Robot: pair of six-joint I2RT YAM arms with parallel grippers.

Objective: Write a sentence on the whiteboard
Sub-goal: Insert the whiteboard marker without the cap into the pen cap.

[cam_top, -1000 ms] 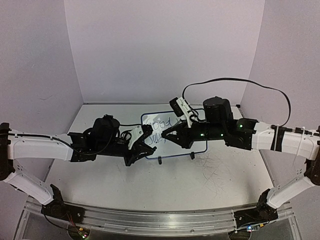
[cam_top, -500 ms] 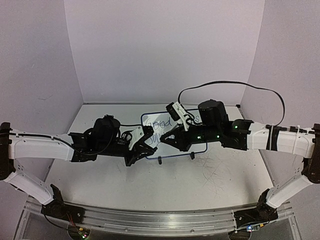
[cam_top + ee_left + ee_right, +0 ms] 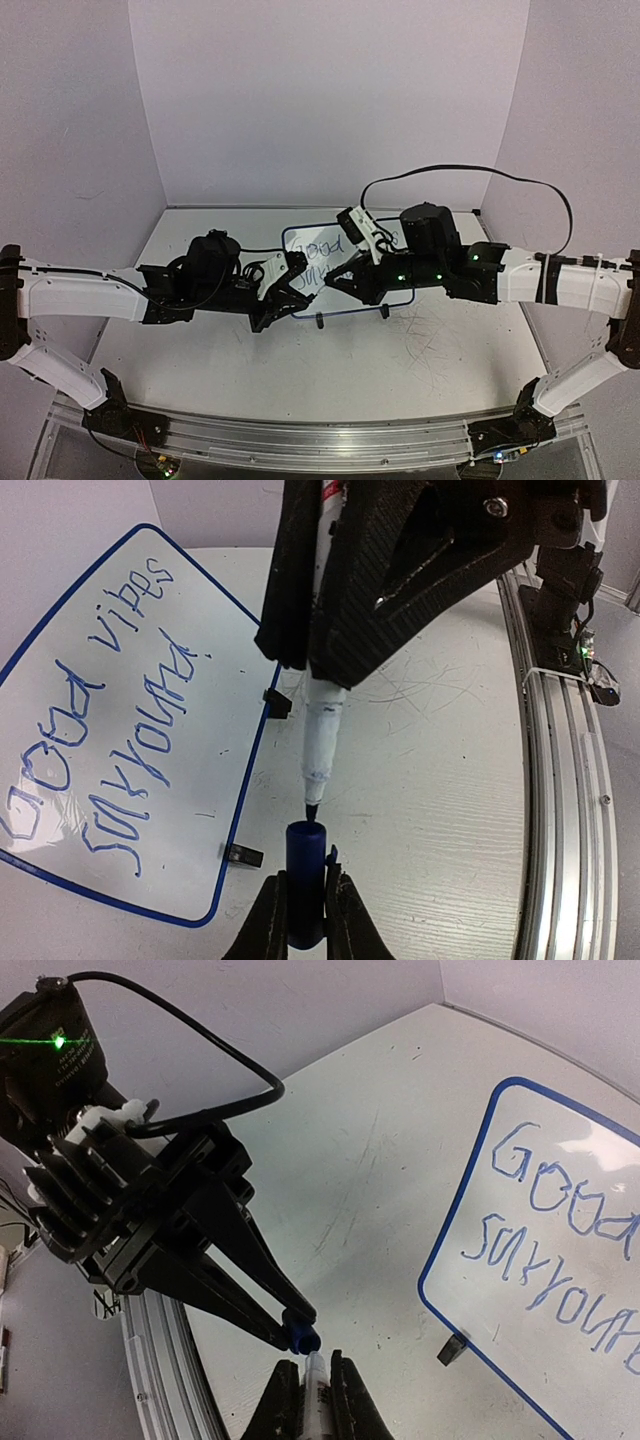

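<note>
One small rectangular whiteboard (image 3: pixel 200 680) w/ thin blue rounded frame and 2 black feet (image 3: pixel 243 856) stood on the scratched grey-white tabletop (image 3: pixel 430 780), just behind both grippers. It carried 1 blue handwritten sentence (image 3: pixel 110 720) in 2 lines: "Good vibes" over a scrawled word. Left gripper (image 3: pixel 305 915) was clamped on 1 dark-blue cap (image 3: pixel 306 850). Right gripper (image 3: pixel 313 1380) gripped 1 white marker (image 3: pixel 322 745), nib at the cap's mouth.

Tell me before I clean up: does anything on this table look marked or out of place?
Yes: dark scribble-like scratches mar the tabletop in front of the whiteboard, toward its right end; ink or scoring, I cannot tell.
</note>
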